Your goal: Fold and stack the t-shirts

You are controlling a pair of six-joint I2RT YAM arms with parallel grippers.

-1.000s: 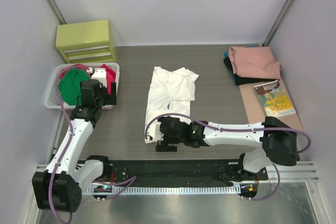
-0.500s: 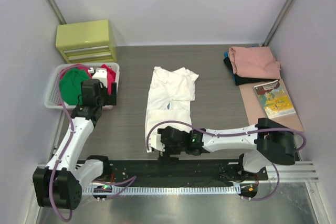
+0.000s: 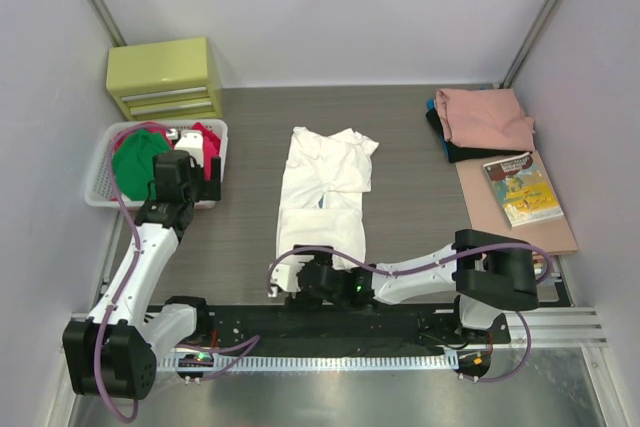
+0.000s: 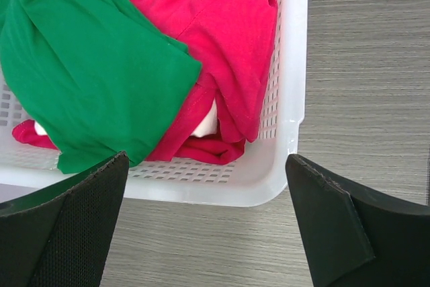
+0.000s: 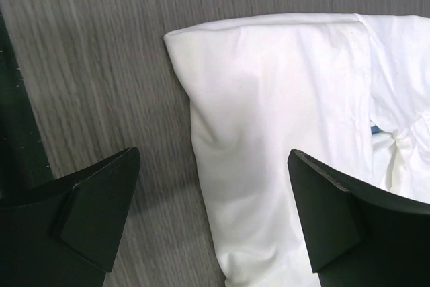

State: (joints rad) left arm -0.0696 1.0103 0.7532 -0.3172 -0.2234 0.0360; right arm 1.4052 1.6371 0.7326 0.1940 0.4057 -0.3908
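White t-shirt [image 3: 325, 187] lies flat mid-table, long axis running away from me, partly folded, sleeves at the far end. In the right wrist view its near-left corner [image 5: 282, 119] sits on the bare wood, a bit of blue print showing at a fold. My right gripper [image 3: 305, 282] hovers low over that near hem, fingers [image 5: 94, 213] spread wide, nothing between them, not touching the cloth.

Green shirt [image 4: 80, 58] and red shirt [image 4: 222, 31] are bunched in the white slotted basket [image 4: 290, 65] at the left side, green overlapping red. My left gripper [image 4: 205, 226] hangs just beside the basket's near corner, jaws wide apart, holding nothing.

Far right: salmon-pink shirt [image 3: 485, 117] folded on top of a black shirt [image 3: 450, 150], a stack. Just in front of it, a thin book [image 3: 522, 187] lies on a tan board [image 3: 490, 209].

Table [image 3: 420, 197] is grey-brown wood grain. A yellow-green drawer unit [image 3: 165, 77] stands in the far-left corner, behind the basket. Plain pale walls on three sides, metal rail along the near edge by my bases.
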